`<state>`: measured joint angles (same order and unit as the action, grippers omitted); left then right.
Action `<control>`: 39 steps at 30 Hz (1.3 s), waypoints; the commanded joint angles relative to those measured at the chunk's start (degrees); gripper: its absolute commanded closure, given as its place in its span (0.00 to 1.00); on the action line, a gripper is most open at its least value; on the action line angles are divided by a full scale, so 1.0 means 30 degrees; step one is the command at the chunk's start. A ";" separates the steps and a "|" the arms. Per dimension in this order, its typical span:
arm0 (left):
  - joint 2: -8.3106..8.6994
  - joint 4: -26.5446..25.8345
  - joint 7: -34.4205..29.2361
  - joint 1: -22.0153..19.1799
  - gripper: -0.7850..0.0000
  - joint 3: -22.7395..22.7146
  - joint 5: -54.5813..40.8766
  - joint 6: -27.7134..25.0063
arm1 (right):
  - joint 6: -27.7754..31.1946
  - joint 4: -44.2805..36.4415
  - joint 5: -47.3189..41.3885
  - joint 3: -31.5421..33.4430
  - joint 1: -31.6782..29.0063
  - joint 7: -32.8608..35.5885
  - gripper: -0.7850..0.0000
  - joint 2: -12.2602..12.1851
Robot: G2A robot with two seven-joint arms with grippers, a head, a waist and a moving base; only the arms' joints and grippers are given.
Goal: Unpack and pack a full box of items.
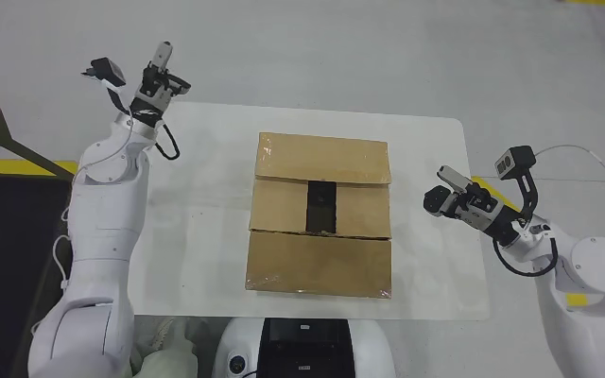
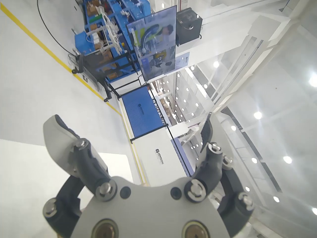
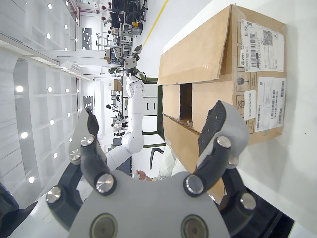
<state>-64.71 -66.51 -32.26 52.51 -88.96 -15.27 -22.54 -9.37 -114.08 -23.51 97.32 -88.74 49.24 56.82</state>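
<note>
A brown cardboard box [image 1: 319,227] stands in the middle of the white table [image 1: 208,189]. Its top flaps are folded almost shut, leaving a narrow dark slot [image 1: 321,207] at the centre. In the right wrist view the box [image 3: 223,80] shows white labels on its side. My right gripper [image 1: 441,188] is open at the table's right edge, level with the box and apart from it, with nothing between its fingers [image 3: 210,125]. My left gripper [image 1: 163,61] is raised beyond the table's far left corner, open and holding nothing; it [image 2: 131,127] points off into the room.
Bare table surface lies on both sides of the box. A yellow floor line [image 1: 38,167] runs at the left, beside the table. In the right wrist view the left arm [image 3: 132,100] rises past the box.
</note>
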 commanded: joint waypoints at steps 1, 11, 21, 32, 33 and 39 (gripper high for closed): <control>0.0083 -0.0674 -0.1450 0.0444 0.00 -0.0200 -0.0869 0.0405 | 0.0000 0.0000 0.0000 0.0000 0.0000 -0.0001 0.00 0.0000; 0.0329 -0.2945 -0.7391 0.2664 0.00 -0.0407 -0.4392 -0.0486 | 0.0000 0.0000 0.0000 0.0000 0.0000 -0.0001 0.00 0.0000; 0.0395 -0.4663 -1.1592 0.3958 0.00 0.0535 -0.6434 -0.0719 | 0.0000 0.0000 0.0000 0.0000 0.0000 -0.0001 0.00 0.0000; 0.0502 -0.5669 -1.3465 0.4543 0.00 0.1172 -0.7841 0.0832 | 0.0000 0.0000 0.0000 0.0000 0.0000 -0.0001 0.00 0.0000; 0.0501 -0.5777 -1.3608 0.4562 0.00 0.1304 -0.7911 0.0987 | 0.0000 0.0000 0.0000 0.0000 0.0000 -0.0001 0.00 0.0000; 0.0499 -0.5973 -1.3952 0.4664 0.00 0.2067 -0.7395 0.1212 | 0.0000 0.0000 0.0000 0.0000 0.0000 -0.0001 0.00 0.0000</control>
<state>-63.22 -84.54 -74.09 66.43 -83.21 -38.24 -18.60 -9.37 -114.08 -23.51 97.31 -88.74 49.24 56.82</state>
